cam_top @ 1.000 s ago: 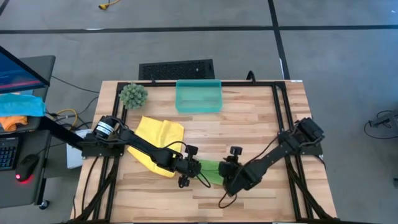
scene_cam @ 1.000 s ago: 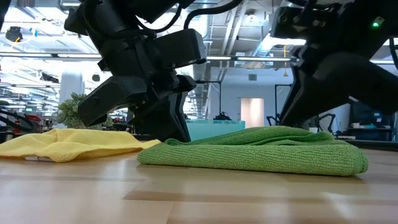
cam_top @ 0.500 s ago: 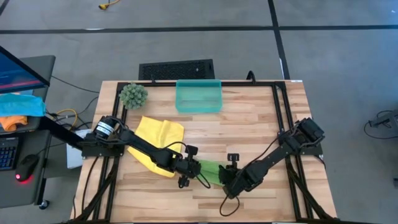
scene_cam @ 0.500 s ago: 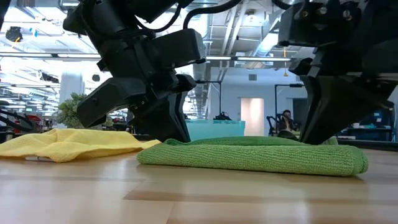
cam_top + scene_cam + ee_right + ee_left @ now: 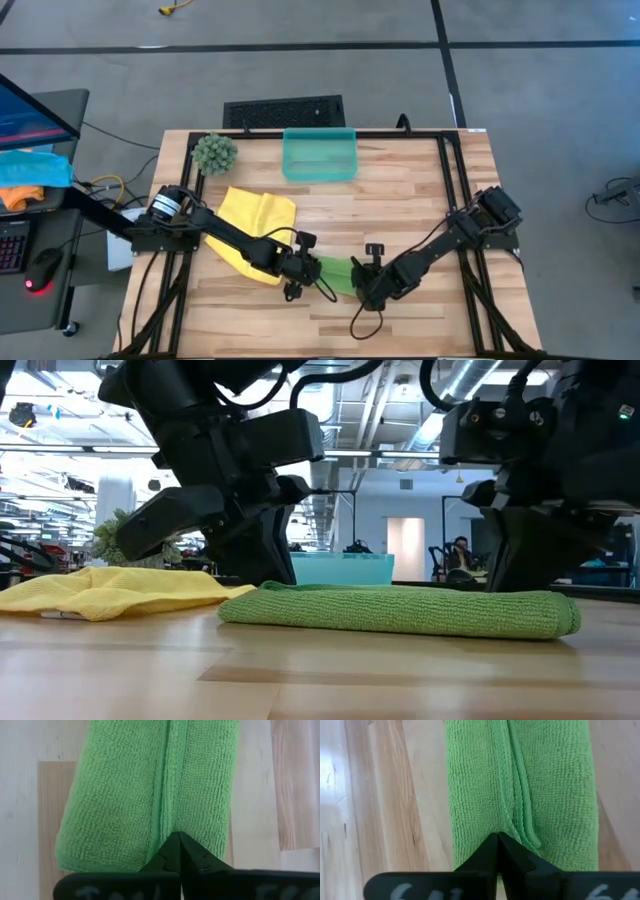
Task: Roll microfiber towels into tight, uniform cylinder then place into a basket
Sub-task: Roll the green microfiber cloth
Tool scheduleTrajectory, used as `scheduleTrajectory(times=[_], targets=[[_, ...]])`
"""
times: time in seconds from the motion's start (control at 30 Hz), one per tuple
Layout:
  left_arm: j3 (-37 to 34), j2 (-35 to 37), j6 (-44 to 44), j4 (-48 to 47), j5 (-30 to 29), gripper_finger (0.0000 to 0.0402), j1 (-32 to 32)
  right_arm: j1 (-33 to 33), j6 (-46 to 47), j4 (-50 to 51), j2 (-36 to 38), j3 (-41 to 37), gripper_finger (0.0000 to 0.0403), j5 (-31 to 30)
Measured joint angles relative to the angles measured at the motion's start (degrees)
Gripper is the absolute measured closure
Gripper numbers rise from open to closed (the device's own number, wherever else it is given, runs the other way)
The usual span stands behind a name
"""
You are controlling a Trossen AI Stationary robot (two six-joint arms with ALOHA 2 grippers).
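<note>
Yellow towel (image 5: 255, 215) beside claw-pinched green towel (image 5: 400, 610).

We see a robotics lab or open workshop hall. At eleven o'clock behind the wooden table (image 5: 320, 670), the low view shows exposed ceiling ducts (image 5: 350, 400) and strip lights. At nine o'clock in the high view stands a desk with a monitor (image 5: 30, 105), keyboard (image 5: 12, 245) and mouse (image 5: 42, 265). Bare concrete floor (image 5: 540, 90) surrounds us.
</note>
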State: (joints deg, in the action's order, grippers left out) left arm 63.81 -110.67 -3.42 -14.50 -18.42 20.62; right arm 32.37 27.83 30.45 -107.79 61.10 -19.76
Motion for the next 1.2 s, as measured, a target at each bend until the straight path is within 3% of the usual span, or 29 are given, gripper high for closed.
scheduleTrajectory(times=[0.23, 0.47, 0.57, 0.73, 1.0, 1.2], targets=[[0.1, 0.0, 1.4, -1.0, 1.9, 0.0395, 0.0, -0.5, 0.2, 0.3, -0.1, 0.0, 0.0388, 0.4], [-0.2, 5.7, -1.0, -5.9, -5.6, 0.0395, 0.2, -0.7, 0.2, 0.5, -0.1, -0.1, 0.0389, 0.3], [-0.1, 9.3, -1.0, -5.7, -6.0, 0.0395, 0.1, -0.7, 0.2, 0.5, -0.2, -0.1, 0.0388, 0.3], [-0.1, 10.3, -1.0, 1.4, -2.2, 0.0395, 0.8, -0.7, 0.2, 0.5, -0.2, -0.1, 0.0390, 0.3], [-2.5, 3.1, 0.8, 17.8, -0.2, 0.0395, -0.3, -0.6, 0.2, 0.5, -0.2, -0.2, 0.0389, 0.2], [-2.9, 0.8, 3.2, 19.3, -0.3, 0.0395, -1.0, -0.6, 0.2, 0.5, -0.3, -0.2, 0.0389, 0.3]])
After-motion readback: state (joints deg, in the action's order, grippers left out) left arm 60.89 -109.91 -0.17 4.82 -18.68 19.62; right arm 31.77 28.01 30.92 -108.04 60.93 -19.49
